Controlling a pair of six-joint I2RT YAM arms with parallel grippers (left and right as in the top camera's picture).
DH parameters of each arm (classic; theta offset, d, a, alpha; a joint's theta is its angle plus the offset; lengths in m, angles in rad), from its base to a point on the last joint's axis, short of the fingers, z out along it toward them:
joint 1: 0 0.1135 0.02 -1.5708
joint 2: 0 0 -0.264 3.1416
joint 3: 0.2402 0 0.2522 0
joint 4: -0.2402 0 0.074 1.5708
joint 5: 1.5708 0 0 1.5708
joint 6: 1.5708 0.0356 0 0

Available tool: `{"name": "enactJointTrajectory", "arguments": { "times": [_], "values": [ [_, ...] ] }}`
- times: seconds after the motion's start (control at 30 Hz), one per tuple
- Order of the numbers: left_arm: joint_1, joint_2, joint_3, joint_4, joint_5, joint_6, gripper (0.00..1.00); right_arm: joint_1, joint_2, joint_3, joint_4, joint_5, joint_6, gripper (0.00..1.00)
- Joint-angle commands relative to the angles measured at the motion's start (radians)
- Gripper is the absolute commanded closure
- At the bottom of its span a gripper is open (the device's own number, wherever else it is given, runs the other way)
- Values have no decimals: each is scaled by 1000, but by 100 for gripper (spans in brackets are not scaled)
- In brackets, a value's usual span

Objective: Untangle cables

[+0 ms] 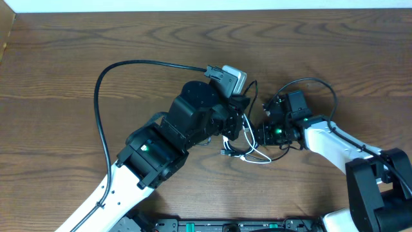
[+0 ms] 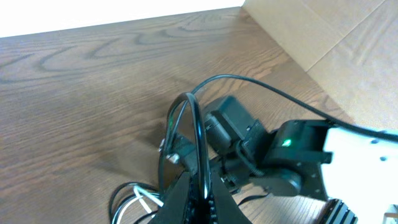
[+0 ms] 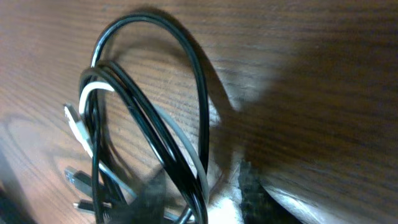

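The cables (image 1: 243, 147) lie in a small messy bunch in the middle of the bench (image 1: 64, 64), right between the two arms. There is a white cable (image 3: 87, 99) and more than one black cable (image 2: 198, 143), all looped through each other.

I think they are very light, thin and floppy. They bend any way you pull them and will not break easily. But they look smooth, so they could slip out of a weak pinch. A pull on one will likely drag the others along. A good place to hold is a bare bit of one cord, away from the knot, or just behind the plug ends (image 3: 74, 177), which are harder and give more to hold.

From above, the bunch runs long from far to near. The white loops hang out on the near side, and some plugs poke out to the near left. One black loop stands up off the bench, with its round bend at the top.

The left tool (image 2: 198, 202) is clenched tight, and that tall black loop comes up from between its fingers, so it is grasping the black cable. The right tool (image 1: 259, 135) sits just to the right of the bunch, with black cord running between its fingers. I cannot tell if it is pinching the cord or loose around it.
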Motion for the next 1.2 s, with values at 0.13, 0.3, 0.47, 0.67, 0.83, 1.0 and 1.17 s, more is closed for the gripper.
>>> {"name": "enactJointTrajectory", "arguments": {
  "times": [0.13,0.3,0.47,0.67,0.83,1.0,1.17],
  "values": [
    [25,-40,6,-24,-3,-15,92,25,21,-7,-35,247,151,99],
    [111,-34,6,-151,-29,-15,92,8,21,-6,-88,358,211,99],
    [265,-17,5,-244,-32,16,92,-31,21,-6,-154,418,209,99],
    [526,-16,5,-270,-51,15,92,-94,-8,-4,-222,420,167,99],
    [716,-16,5,-259,-44,14,92,-156,-101,-4,-261,420,156,99],
    [832,-15,5,-224,-44,14,92,-171,-243,-3,-266,383,131,99],
    [866,-13,5,-196,-43,-21,89,-171,-387,-3,-257,294,122,99]
  ]
}}
